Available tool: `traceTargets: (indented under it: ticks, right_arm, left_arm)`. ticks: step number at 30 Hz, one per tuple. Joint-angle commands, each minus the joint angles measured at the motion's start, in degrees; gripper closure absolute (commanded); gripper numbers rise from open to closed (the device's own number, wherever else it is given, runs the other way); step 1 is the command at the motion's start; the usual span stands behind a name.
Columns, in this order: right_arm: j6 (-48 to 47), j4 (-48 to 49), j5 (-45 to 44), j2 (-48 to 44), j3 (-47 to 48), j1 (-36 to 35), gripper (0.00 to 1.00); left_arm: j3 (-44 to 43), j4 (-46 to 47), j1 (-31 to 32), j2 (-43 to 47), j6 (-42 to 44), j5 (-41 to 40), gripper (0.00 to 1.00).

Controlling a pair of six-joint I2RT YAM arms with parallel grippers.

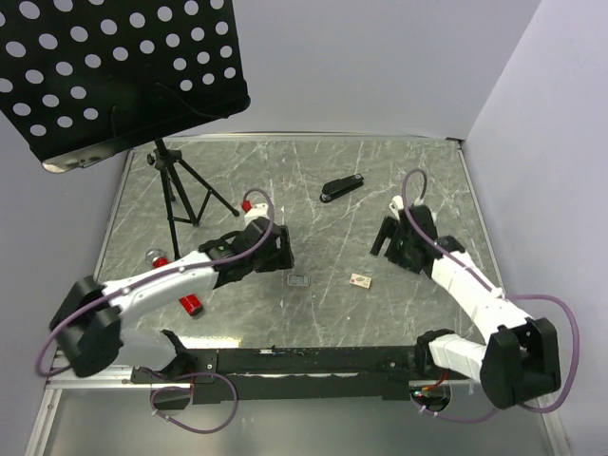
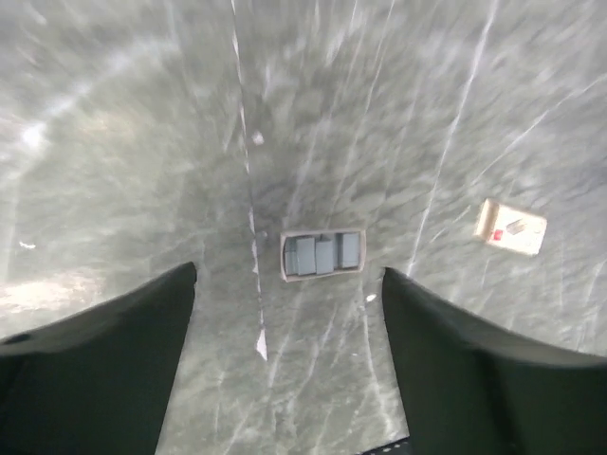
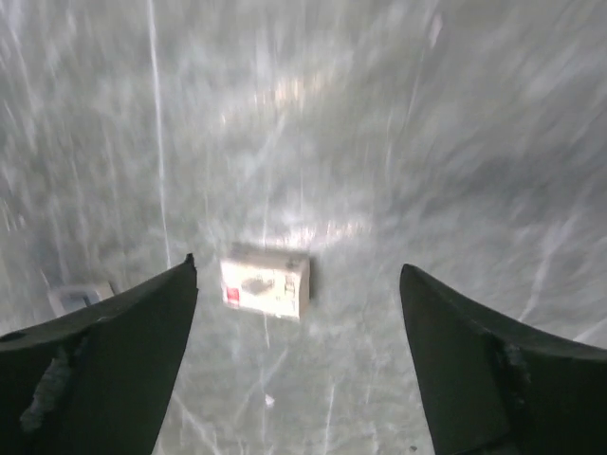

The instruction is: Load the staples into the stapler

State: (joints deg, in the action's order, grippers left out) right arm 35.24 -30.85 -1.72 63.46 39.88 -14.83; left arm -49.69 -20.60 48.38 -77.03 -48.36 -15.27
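Black stapler (image 1: pixel 341 188) in overhead view only

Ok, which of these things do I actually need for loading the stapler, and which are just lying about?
For the job:
black stapler
staples box, red print
grey staple tray

Lying about:
perforated stand on its tripod
small red item, front left, too small to identify

The left gripper (image 2: pixel 289 275) hangs over the scratched grey table (image 2: pixel 142 142), its dark fingers (image 2: pixel 104 360) spread wide; just beyond their tips, untouched, lies a small open tray of staples (image 2: pixel 322 254), grey strips side by side inside. Off to the right, well apart, sits a pale box (image 2: pixel 510 227) with a red mark.
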Motion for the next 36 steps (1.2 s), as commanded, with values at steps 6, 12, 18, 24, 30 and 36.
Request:
traceTargets:
  ticks: [6, 12, 18, 24, 30, 36]
  right_arm:
    - [-10.43, -1.93, -11.30, 15.01, 20.29, 9.54, 0.00]
    - [-22.12, -1.23, -7.60, 31.16, 34.09, 12.19, 0.01]
    - [-32.16, -4.03, -2.60, 42.33, 45.27, 12.19, 0.06]
    - [-38.40, -6.77, -1.71, 51.48, 52.66, 12.11, 0.15]
    - [-41.04, -8.52, -0.83, 56.33, 56.53, 12.02, 0.32]
    - [-42.10, -9.40, -1.01, 56.34, 58.21, 11.23, 0.61]
  left_arm:
    - [-1.37, -1.11, -1.80, 19.89, 11.52, -13.38, 0.01]
    - [4.14, 5.47, -2.94, 29.83, 24.17, -18.82, 0.03]
    - [10.14, 12.61, -5.22, 31.86, 27.43, -20.17, 0.03]
    - [9.79, 13.57, -6.19, 30.98, 30.08, -16.20, 0.03]
    - [9.79, 13.75, -6.81, 29.84, 30.52, -14.88, 0.03]
    - [9.26, 13.74, -8.21, 28.52, 30.78, -12.07, 0.03]
